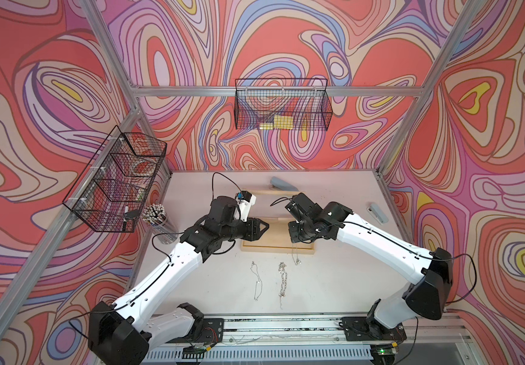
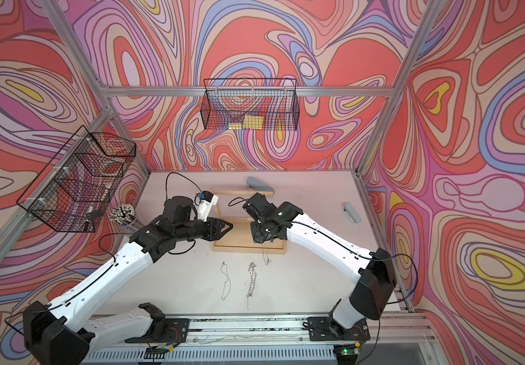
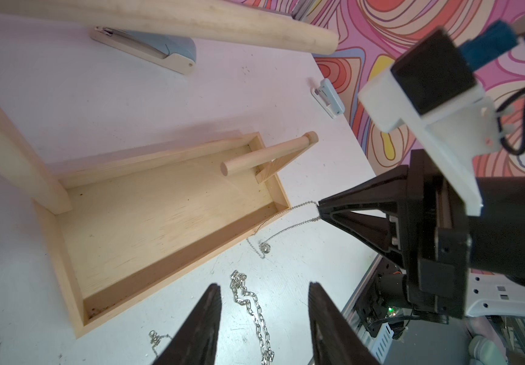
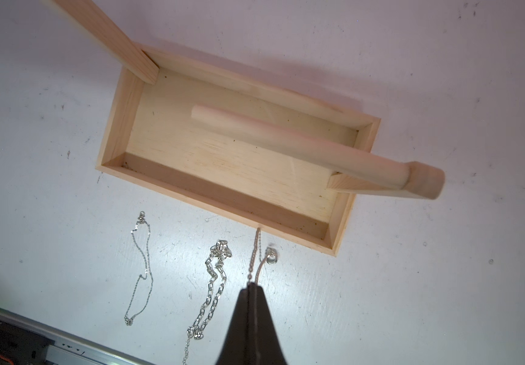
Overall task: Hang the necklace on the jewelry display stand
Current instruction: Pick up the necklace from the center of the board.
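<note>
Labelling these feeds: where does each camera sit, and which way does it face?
Top views: high over the robot's base side, looking down at the table; left arm and right arm show whole.
Left wrist: on the left arm, looking past the open left hand at the jewelry display stand.
Right wrist: on the right arm, looking down past the shut right hand at the stand's tray.
Shared: both wrist views show the pendant necklace the right hand pinches.
</note>
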Controlling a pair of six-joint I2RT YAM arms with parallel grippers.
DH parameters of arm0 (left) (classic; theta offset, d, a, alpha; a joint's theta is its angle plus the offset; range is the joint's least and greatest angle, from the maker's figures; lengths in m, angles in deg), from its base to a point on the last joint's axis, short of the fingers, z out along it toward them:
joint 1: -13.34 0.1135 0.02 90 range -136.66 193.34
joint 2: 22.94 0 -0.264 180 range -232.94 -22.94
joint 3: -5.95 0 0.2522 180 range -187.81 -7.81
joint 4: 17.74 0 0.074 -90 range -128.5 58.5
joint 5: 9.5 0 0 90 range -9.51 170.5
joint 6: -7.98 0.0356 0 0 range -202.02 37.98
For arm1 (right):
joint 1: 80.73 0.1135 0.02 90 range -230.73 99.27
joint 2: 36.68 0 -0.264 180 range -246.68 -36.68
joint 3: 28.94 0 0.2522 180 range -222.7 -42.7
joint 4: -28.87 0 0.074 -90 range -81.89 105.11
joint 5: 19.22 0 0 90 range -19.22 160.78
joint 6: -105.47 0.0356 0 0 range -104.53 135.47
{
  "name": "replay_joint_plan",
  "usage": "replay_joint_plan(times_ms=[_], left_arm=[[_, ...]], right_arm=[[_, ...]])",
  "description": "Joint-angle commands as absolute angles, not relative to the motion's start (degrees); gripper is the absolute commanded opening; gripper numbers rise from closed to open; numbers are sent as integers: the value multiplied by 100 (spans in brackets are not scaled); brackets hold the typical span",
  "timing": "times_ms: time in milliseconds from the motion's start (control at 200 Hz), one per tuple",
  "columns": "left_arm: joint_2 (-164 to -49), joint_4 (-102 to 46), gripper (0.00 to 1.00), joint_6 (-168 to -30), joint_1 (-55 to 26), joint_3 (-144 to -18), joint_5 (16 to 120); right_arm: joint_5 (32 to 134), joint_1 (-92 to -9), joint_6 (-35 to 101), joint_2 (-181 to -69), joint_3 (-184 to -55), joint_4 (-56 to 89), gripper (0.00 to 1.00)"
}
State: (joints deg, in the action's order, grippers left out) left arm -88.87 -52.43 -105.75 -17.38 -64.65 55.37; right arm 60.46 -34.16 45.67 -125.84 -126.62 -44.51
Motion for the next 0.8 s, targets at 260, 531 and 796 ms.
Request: replay_joint_plan(times_ms=[260,531,796], left_arm=[[-9133,-4917,49,-10218,-2533,-6742,5678],[-9126,-4768,49,-10092,-2690,-6879,6015],[-9257,-4451,49,-10013,-2700,-7002,6156]], right_arm=[[5869,-3406,4237,-12364,-13493,-4896,0],[5931,-3410,4153,-12375,-14014,-5026,0],[6088,-3411,4123,-12333,-14301,-5070,0]])
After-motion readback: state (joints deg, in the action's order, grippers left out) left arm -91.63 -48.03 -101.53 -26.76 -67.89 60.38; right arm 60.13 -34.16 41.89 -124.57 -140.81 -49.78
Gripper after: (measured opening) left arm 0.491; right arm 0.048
